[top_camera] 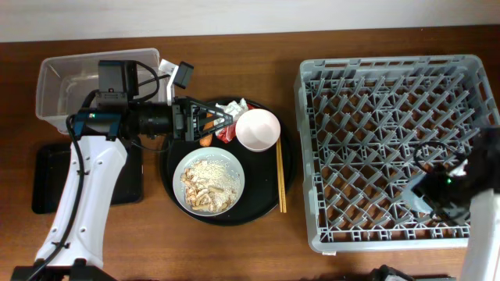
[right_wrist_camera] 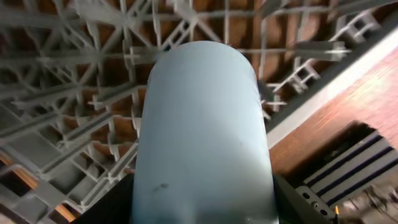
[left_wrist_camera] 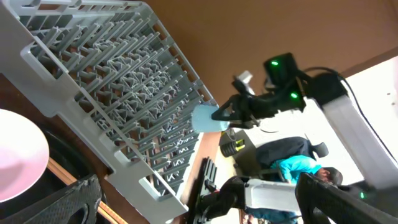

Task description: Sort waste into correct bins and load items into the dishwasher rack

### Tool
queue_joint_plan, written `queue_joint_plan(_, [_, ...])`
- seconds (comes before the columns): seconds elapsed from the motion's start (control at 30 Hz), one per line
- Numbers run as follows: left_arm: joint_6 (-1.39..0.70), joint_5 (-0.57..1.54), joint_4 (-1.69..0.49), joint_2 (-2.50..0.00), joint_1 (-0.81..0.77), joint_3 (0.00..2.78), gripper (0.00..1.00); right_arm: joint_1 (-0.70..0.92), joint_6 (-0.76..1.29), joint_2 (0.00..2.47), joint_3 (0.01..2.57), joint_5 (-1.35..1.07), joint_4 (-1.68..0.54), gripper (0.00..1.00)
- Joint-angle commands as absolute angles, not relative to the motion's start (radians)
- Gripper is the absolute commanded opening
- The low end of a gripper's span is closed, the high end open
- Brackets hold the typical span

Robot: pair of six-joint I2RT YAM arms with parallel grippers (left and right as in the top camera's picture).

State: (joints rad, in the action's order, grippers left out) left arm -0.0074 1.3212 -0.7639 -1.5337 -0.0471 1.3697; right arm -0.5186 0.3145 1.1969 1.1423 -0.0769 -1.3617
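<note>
1 light-blue cup [right_wrist_camera: 202, 124]: clamped in right gripper [left_wrist_camera: 221, 116], long axis running up-frame, over dishwasher rack [top_camera: 367, 117], lower-right area; rack rim just right, free pegs leftward. Left gripper [top_camera: 208, 121]: spread, empty, over round black tray [top_camera: 258, 199].

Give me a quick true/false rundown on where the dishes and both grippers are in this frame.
1. The right gripper holds the light-blue cup over the dishwasher rack. True.
2. The white bowl is loaded in the rack. False: it sits on the round black tray.
3. The chopsticks lie on that tray, to the right of the plate in the overhead view. True.
4. The plate is bare. False: beige food scraps cover it.
5. The left gripper hangs over the rack. False: it is open above the round black tray.
</note>
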Motion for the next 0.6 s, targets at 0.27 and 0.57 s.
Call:
queue_joint_plan(0.27, [0.000,1.312,-0.772,-1.536,-0.043,1.374,0.99,-0.516,0.239,1.290,1.275,-0.212,-1.401,0.85])
queue_joint_plan(0.57, [-0.097,0.836,-0.833,-1.478,-0.043,1.380,0.73,0.187,0.279,1.135,1.345,-0.278,-1.087,0.61])
